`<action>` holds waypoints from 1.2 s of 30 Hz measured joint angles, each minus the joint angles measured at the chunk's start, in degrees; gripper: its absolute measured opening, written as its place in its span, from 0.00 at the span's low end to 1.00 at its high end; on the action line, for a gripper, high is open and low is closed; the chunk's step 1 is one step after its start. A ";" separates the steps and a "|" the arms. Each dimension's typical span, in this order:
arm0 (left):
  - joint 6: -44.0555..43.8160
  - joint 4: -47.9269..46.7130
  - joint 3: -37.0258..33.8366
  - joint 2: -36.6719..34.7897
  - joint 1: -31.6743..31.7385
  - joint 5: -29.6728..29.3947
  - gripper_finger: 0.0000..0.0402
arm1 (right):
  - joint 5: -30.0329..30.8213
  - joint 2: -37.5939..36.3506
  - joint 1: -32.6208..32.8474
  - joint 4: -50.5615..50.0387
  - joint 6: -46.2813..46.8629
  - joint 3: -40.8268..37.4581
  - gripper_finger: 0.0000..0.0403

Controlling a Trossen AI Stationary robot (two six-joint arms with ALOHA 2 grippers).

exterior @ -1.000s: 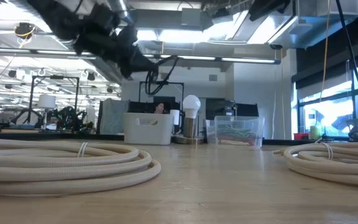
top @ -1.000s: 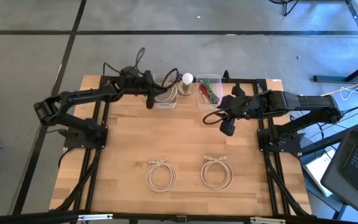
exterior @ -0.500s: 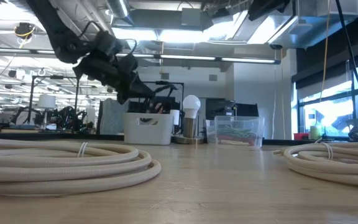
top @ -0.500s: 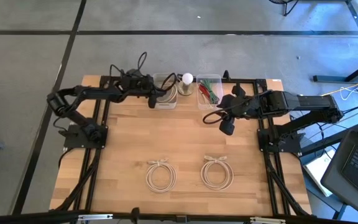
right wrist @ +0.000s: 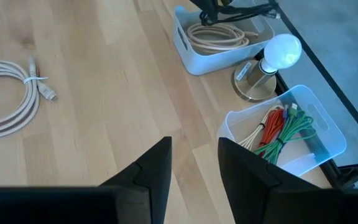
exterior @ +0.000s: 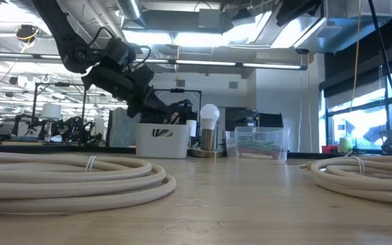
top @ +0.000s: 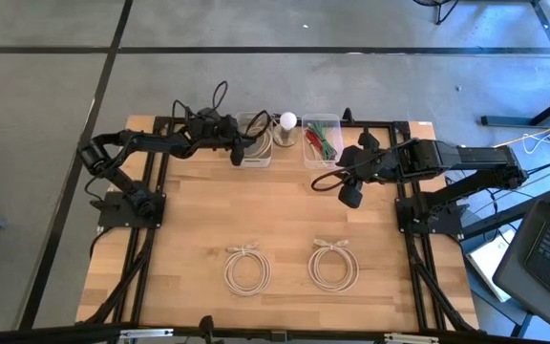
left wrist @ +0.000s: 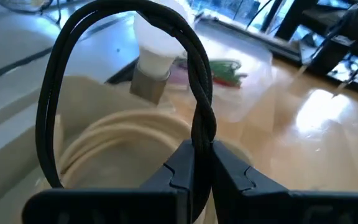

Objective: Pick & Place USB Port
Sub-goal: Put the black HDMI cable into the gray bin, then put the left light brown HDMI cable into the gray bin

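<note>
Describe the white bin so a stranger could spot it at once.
Look along the far edge of the wooden table. The white bin sits left of the bulb lamp. Unlike the clear bin of coloured cables, it is opaque and holds a beige cable coil.

Black cable (left wrist: 194, 74), white bin (right wrist: 213, 46), cream coils (top: 247, 267), seemingly red-green wires (right wrist: 277, 132).

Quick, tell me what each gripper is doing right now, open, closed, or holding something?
Left gripper: shut on a looped black cable, over the white bin.
Right gripper: open, empty, hovering over the wooden table.
</note>
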 joint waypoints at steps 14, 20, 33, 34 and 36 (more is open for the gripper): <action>2.31 -6.01 0.00 0.28 -0.80 -5.02 0.06 | 0.00 0.00 0.00 0.02 0.02 0.00 0.33; 2.25 -5.45 0.00 3.13 -1.96 -4.66 0.06 | 0.00 0.00 0.00 0.61 0.01 0.00 0.33; 0.13 -1.02 -0.02 4.95 -1.72 -3.90 0.45 | -0.02 0.00 0.00 0.85 0.00 -0.01 0.33; 0.14 -0.73 -0.01 4.10 -1.72 -3.91 0.47 | -0.02 0.00 0.00 0.79 0.00 -0.01 0.33; 0.11 -0.87 0.00 2.00 -1.72 -3.90 0.50 | -0.02 0.00 0.00 0.72 -0.04 -0.02 0.33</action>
